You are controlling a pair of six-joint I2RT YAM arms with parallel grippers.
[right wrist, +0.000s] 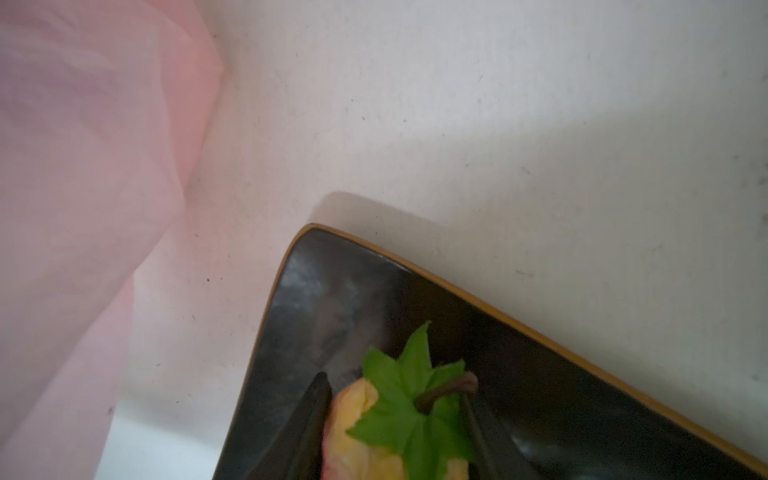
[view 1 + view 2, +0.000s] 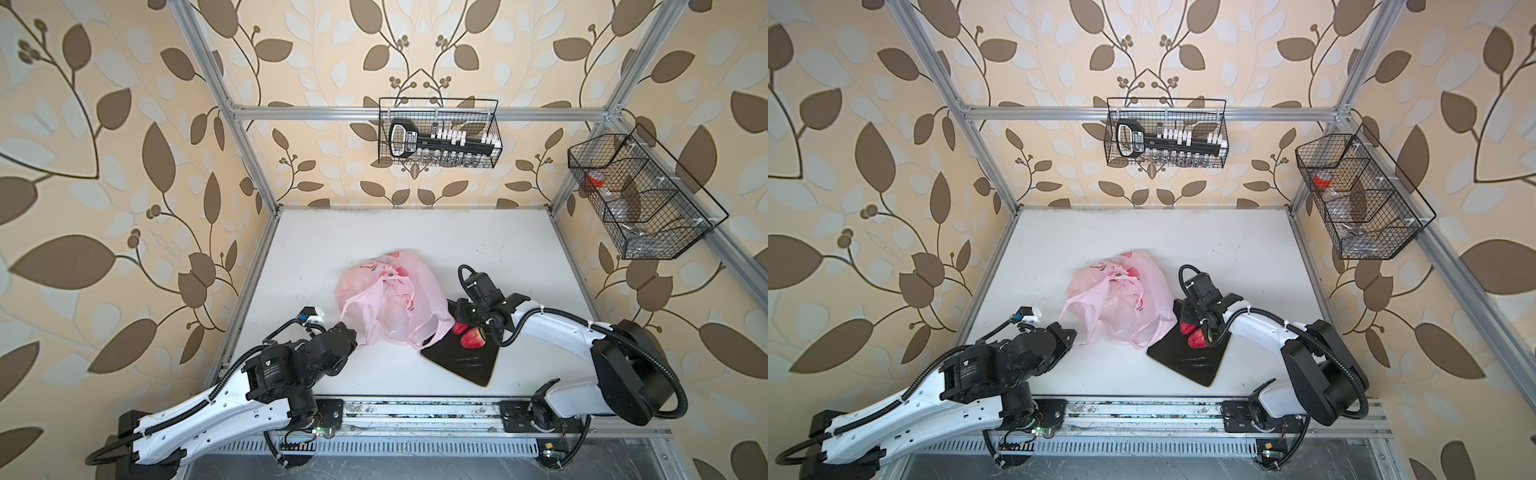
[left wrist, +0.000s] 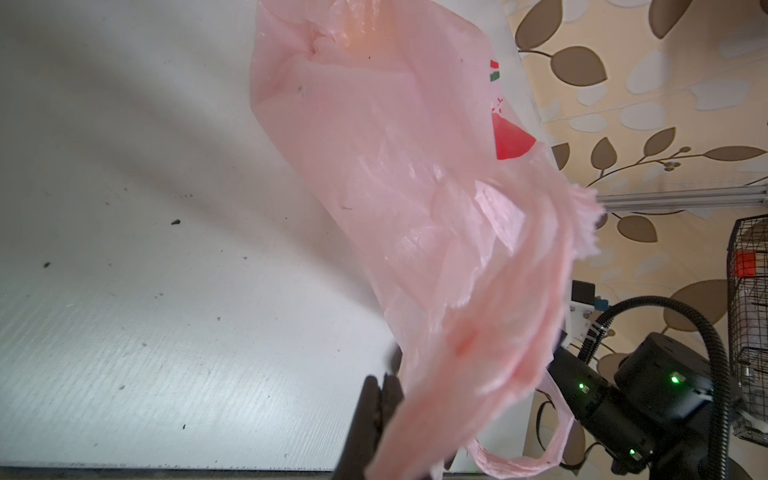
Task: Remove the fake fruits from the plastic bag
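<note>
The pale pink plastic bag (image 2: pixel 386 299) (image 2: pixel 1121 299) lies crumpled mid-table. My left gripper (image 2: pixel 352 332) (image 3: pixel 384 399) is shut on the bag's near edge, and the film (image 3: pixel 395 166) drapes over its fingers. My right gripper (image 2: pixel 465 312) (image 1: pixel 395 419) hangs low over the black plate (image 2: pixel 457 361) (image 1: pixel 316 291), shut on a yellow-orange fake fruit (image 1: pixel 357 440) with a green leaf. Whether this fruit touches the plate I cannot tell. Two red fake fruits (image 2: pixel 459 327) (image 2: pixel 473 337) lie on the plate beside that gripper. The bag's contents are hidden by its folds.
A wire basket (image 2: pixel 438 133) with a black tool hangs on the back wall. Another wire basket (image 2: pixel 640 195) hangs on the right frame post. A metal rail (image 2: pixel 415 409) runs along the table's front edge, carrying both arm bases.
</note>
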